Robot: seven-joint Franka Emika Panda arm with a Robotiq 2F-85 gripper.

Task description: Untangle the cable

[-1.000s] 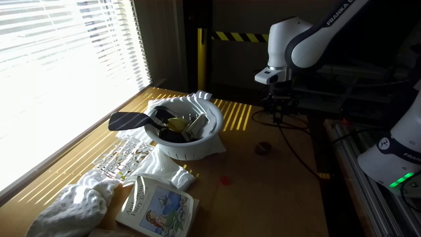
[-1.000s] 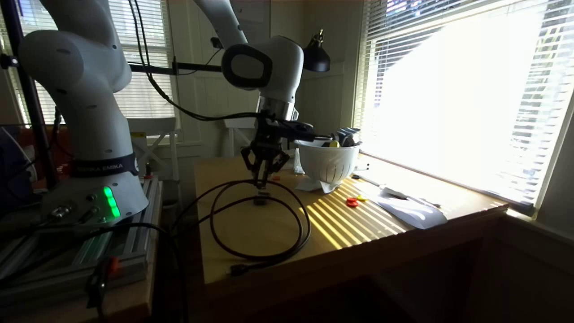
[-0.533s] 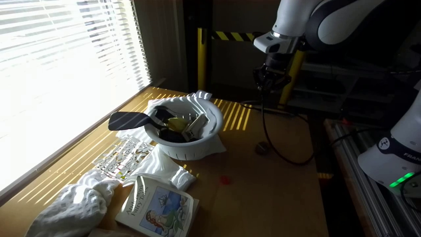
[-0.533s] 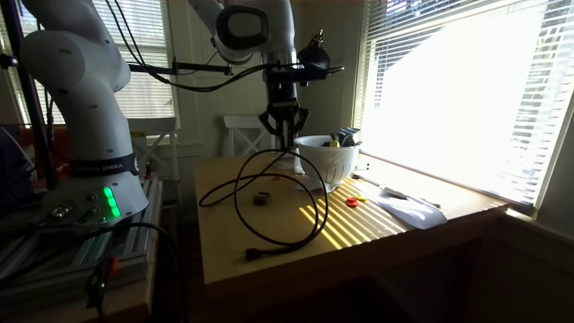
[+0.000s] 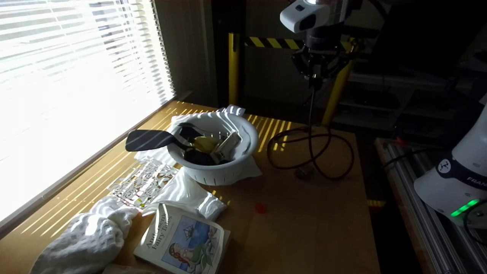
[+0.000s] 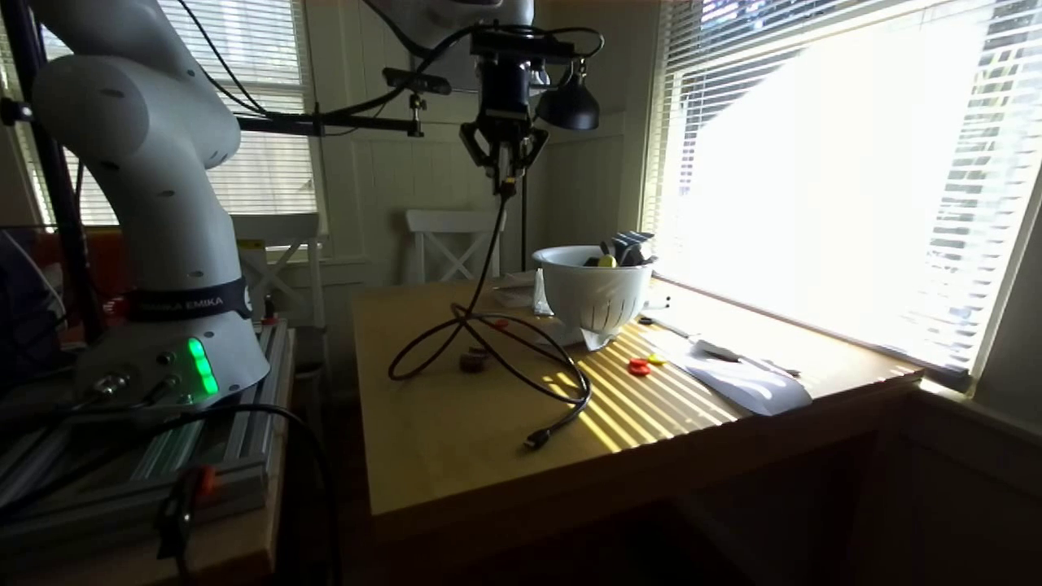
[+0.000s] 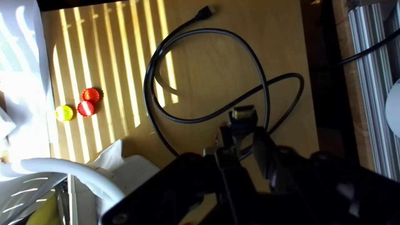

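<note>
The black cable (image 6: 466,317) hangs from my gripper (image 6: 506,181) and runs down to the wooden table. There it lies in crossing loops, which show in both exterior views. In the wrist view the cable (image 7: 206,30) makes a large round loop with a smaller loop at its right. Its free plug (image 7: 205,12) rests near the table's edge. The other plug (image 7: 243,114) sits between my fingertips, its metal mouth facing the camera. My gripper (image 5: 315,80) is shut on this end, high above the table. Fingers hide part of the cable below.
A white colander (image 6: 594,289) with utensils stands beside the loops. A small dark object (image 6: 472,360) lies under them. Red caps (image 7: 86,108) and a yellow cap (image 7: 64,113) are on the table. A book (image 5: 186,239) and white cloth (image 5: 83,236) lie farther off.
My gripper has risen well above the table with the cable's end. The round coil has loosened into crossing loops, the stretch over the robot-side edge now lies on the table, and the free plug has shifted.
</note>
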